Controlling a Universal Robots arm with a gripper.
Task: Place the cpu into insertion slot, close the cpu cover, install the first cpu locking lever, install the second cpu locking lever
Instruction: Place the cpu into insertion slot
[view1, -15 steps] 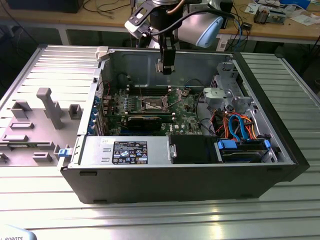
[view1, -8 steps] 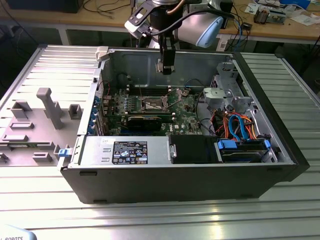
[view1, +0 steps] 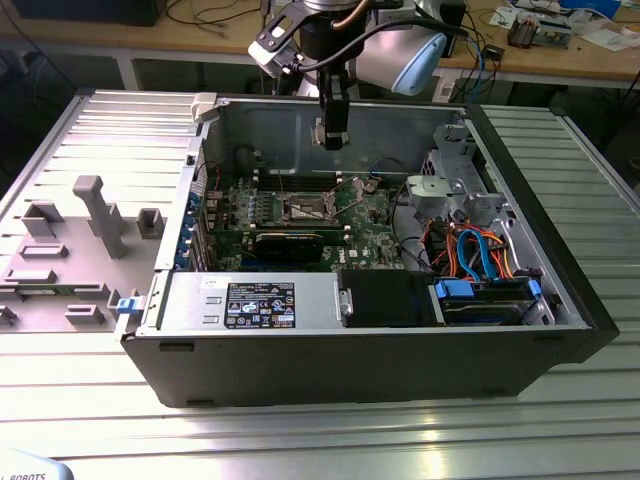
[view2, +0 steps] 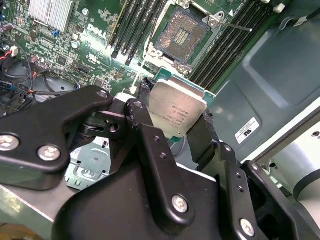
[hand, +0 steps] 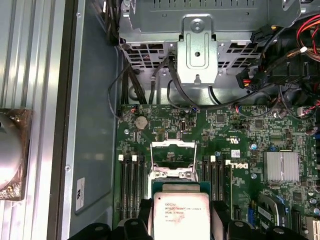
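Second wrist view: your gripper (view2: 176, 114) is clamped on the cpu (view2: 177, 105) by two opposite edges, metal top toward the camera. The insertion slot (view2: 181, 36) lies below and ahead of the gripper, bare, well apart. Step one is in hand, unfinished. Seating, I judge, demands squared edges and a level descent.

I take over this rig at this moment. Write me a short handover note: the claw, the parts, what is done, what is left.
The claw is shut on the cpu, hovering above the circuit board.
The insertion slot is empty, its contacts bare. The cpu cover is open.
Done: cpu picked up.
Left: cpu not seated, cover not closed, locking lever free, neither lever installed.
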